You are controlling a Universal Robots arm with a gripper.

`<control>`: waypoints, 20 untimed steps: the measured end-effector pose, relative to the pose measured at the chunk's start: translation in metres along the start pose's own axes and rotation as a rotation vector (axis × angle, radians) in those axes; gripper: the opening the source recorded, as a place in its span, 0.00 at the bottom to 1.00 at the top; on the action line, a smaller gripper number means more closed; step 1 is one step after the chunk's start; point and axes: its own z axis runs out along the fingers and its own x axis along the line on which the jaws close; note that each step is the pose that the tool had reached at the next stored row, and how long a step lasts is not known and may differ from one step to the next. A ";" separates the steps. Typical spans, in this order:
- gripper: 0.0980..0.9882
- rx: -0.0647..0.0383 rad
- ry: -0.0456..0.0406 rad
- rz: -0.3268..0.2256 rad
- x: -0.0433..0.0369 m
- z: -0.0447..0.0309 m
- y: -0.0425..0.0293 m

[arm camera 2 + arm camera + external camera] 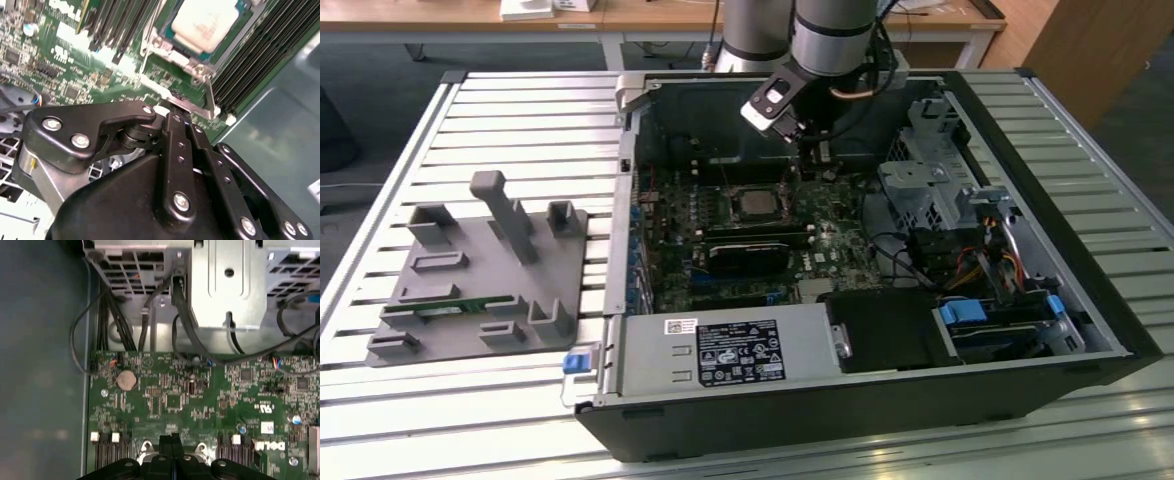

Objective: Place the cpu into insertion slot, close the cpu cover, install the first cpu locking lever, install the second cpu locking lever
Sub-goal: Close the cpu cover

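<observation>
Slatted metal table [480,110], wooden desks [654,15] behind. Item: open computer case [854,400] lying flat; white printed sticker [734,352] on its power supply. Grey fixture [467,270] at the exterior view's left. Cpu [205,22] seated in insertion slot [170,36]. Gripper [172,107] clenched, tips just beside the slot, at a silver metal strip [200,107].

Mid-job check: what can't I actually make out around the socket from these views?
1. Locking levers: too small around the insertion slot in the exterior view; the tool covers the slot's near side in the second wrist view.
2. The cpu: cut off by that picture's edge.
3. First wrist view: the tool blocks the slot.
</observation>
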 end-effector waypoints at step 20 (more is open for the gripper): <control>0.01 0.003 -0.0002 0.000 -0.0004 0.0101 -0.0202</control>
